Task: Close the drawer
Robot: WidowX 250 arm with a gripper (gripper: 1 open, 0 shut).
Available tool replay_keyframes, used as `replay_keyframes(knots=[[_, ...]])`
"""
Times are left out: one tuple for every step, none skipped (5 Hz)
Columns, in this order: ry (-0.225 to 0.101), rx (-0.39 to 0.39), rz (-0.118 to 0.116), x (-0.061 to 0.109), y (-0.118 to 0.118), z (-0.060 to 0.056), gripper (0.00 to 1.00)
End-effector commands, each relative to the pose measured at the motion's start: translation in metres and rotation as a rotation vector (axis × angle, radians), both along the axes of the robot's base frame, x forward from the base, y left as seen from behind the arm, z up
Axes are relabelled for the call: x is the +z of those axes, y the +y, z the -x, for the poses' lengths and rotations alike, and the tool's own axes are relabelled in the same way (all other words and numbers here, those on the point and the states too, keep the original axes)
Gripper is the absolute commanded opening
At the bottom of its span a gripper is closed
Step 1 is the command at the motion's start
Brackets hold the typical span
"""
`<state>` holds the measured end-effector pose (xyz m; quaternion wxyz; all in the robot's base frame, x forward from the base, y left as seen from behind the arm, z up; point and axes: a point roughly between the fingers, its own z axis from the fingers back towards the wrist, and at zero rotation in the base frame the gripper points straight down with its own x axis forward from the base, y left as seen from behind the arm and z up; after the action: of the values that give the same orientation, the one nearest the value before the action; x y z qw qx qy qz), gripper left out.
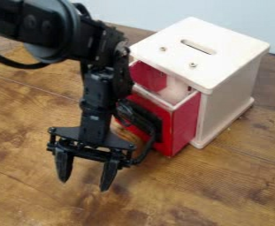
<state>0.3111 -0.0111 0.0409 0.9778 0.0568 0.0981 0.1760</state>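
camera view — red drawer (pixel 185 131) pulled open, pale interior — cream-white cabinet (pixel 228 84)

Looks like a robotics workspace, exact room unclear; shows a robot arm (pixel 102 84) beside a cream-white cabinet (pixel 231 84) on a wood-grain surface (pixel 57 201).

1 black robot arm reaches in from the upper left, its upper part slanting across and its forearm hanging down toward the wrist. The gripper (pixel 87 168) points downward, its 2 dark fingers (pixel 109 175) spread apart, with nothing between them.
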Motion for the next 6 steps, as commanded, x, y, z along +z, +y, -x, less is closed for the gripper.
replay_keyframes(knots=[[-0.163,-0.042,0.020,0.028,-0.025,-0.042,1.00],[-0.176,-0.021,0.024,0.030,-0.017,-0.053,1.00],[-0.182,0.042,0.015,0.027,-0.005,-0.072,1.00],[-0.188,0.102,0.003,0.025,0.007,-0.078,1.00],[-0.193,0.152,-0.006,0.025,0.018,-0.082,1.00],[-0.198,0.107,-0.006,0.026,0.025,-0.087,1.00]])
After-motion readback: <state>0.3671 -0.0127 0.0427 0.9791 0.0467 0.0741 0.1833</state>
